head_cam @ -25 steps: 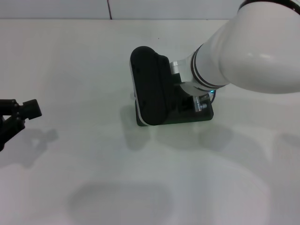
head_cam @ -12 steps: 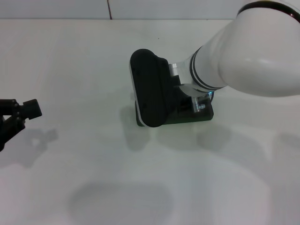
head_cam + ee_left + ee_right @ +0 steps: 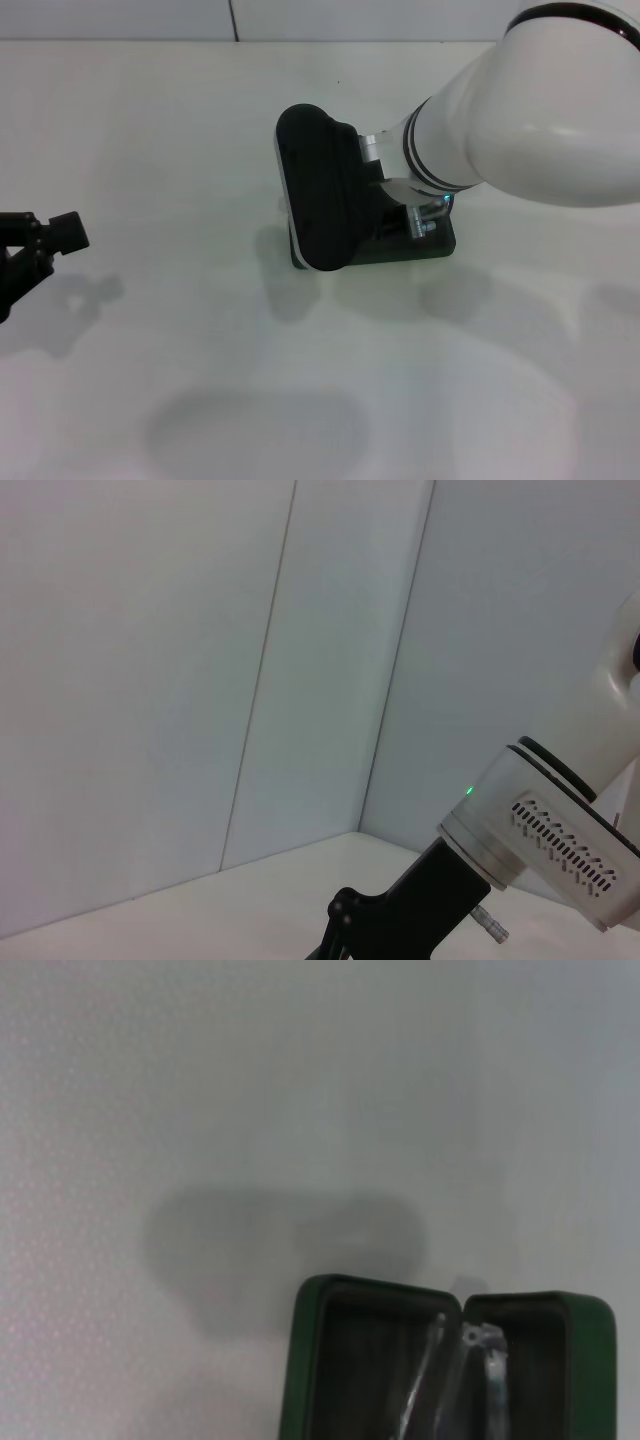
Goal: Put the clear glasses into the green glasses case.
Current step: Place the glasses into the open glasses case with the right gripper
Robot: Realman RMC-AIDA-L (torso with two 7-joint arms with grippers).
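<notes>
You've got the right arm (image 3: 520,120) reaching in from the right over the middle of the white table (image 3: 150,150); its black wrist housing sits directly above the dark green rectangular glasses case with rounded corners (image 3: 440,243), so from the head view only the case's near edge and right corner peek out beneath it; the right gripper itself is hidden under that housing, and I cannot tell whether its fingers are spread or pressed together.

Look at your right wrist view now: the green glasses case (image 3: 445,1360) lies open on the table (image 3: 200,1110), its dark lining showing inside the green rim; the fully transparent plastic glasses with thin clear arms (image 3: 470,1370) are inside the case, their pale arms running across the dark lining; how they sit lower down is cut off by the picture's edge, so I cannot tell whether they lie flat.

Your left gripper (image 3: 45,245) is parked at the far left edge of the table, well apart from the case; its black fingers show only partly, and I cannot tell their spread; the left wrist view takes in only the wall panels (image 3: 200,680), the right arm (image 3: 540,830) and part of the white table.
</notes>
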